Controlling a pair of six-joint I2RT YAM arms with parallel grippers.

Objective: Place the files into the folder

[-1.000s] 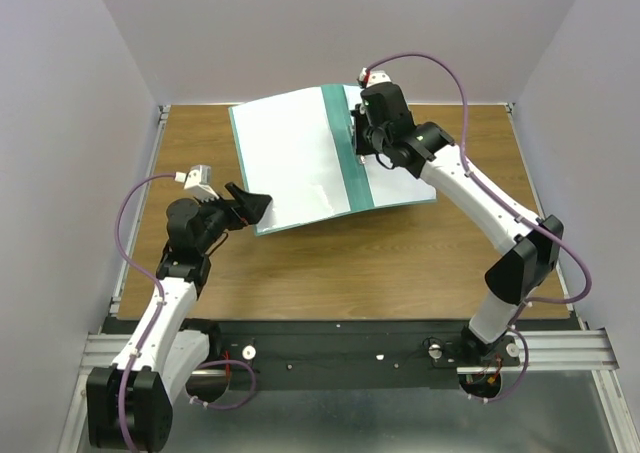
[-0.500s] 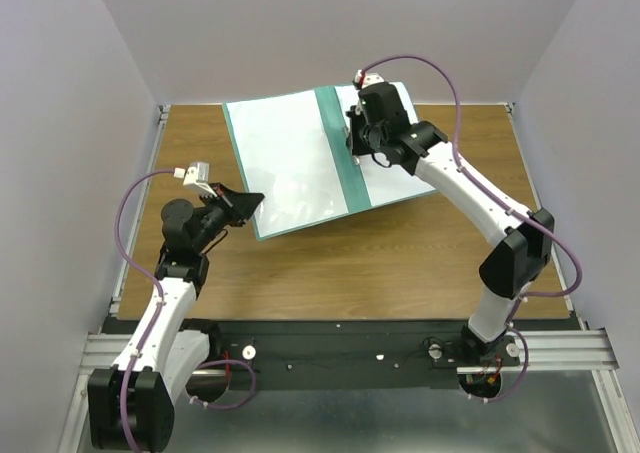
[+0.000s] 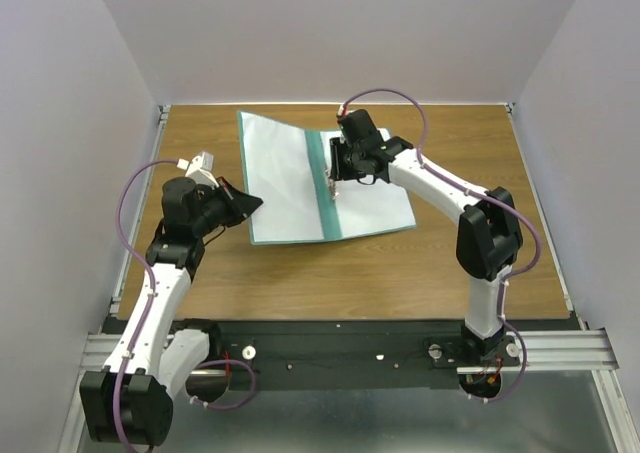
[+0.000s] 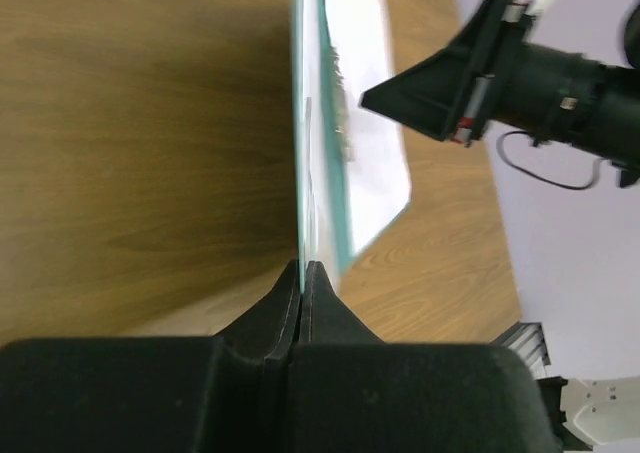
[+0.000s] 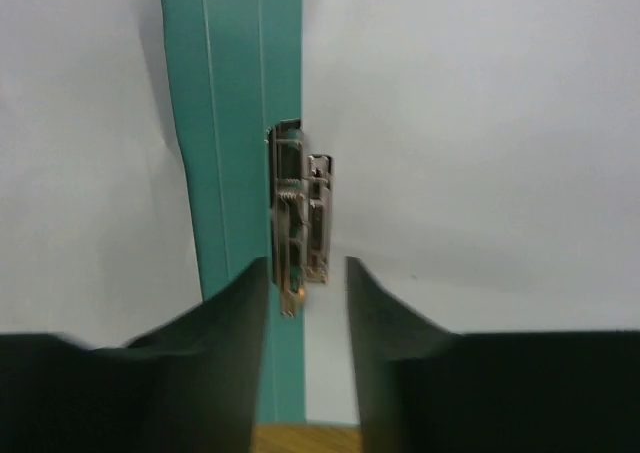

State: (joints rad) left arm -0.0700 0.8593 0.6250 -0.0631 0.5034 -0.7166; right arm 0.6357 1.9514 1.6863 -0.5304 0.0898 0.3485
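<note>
Teal folder (image 3: 331,218) is held open over the wooden table (image 3: 400,263), with white files (image 3: 375,203) across its halves.
The left gripper (image 3: 255,203) has its jaws pressed together on the cover edge at the folder's 8 o'clock corner. The right gripper (image 5: 306,268) hangs over the spine with its jaws slightly parted, and the metal clip (image 5: 298,213) shows in the gap, just past the tips.

No legible text (none anywhere).
</note>
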